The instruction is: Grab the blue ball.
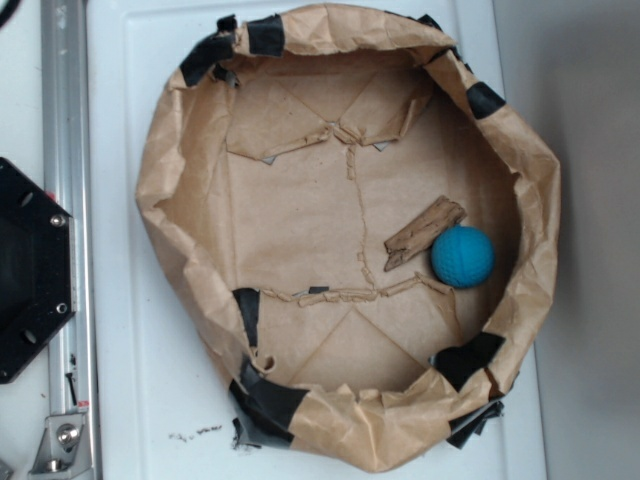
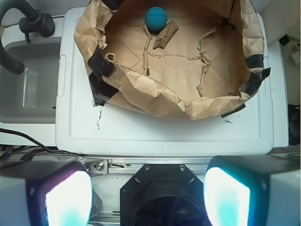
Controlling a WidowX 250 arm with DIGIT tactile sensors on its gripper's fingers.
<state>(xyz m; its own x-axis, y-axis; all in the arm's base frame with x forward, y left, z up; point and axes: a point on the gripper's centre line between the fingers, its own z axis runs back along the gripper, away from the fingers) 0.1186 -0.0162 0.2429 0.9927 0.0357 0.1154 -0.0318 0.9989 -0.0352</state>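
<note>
White lid (image 2: pixel 141 132) carries everything; my base (image 1: pixel 25 270) sits off its 9 o'clock edge in the exterior view.

On it, a paper bin (image 1: pixel 165 160), walls crumpled and patched with black tape (image 1: pixel 265 395), rim standing up all round.

Gripper (image 2: pixel 148 193) hangs high, outside the bin on the base side. In the wrist view the 2 pads (image 2: pixel 68 197) sit wide apart at the bottom corners, nothing between them.

Ball (image 1: pixel 463 256) lies on the bin floor close to the far wall. From my gripper it is at 12 o'clock in the wrist view, well apart, the whole floor between us.

Cardboard scrap (image 1: pixel 424 233) touches the ball on my side, long axis slanting. It likely blocks 1 pad unless I straddle the ball across the free sides.

Near rim must be cleared first; far wall leaves little room behind the ball.
</note>
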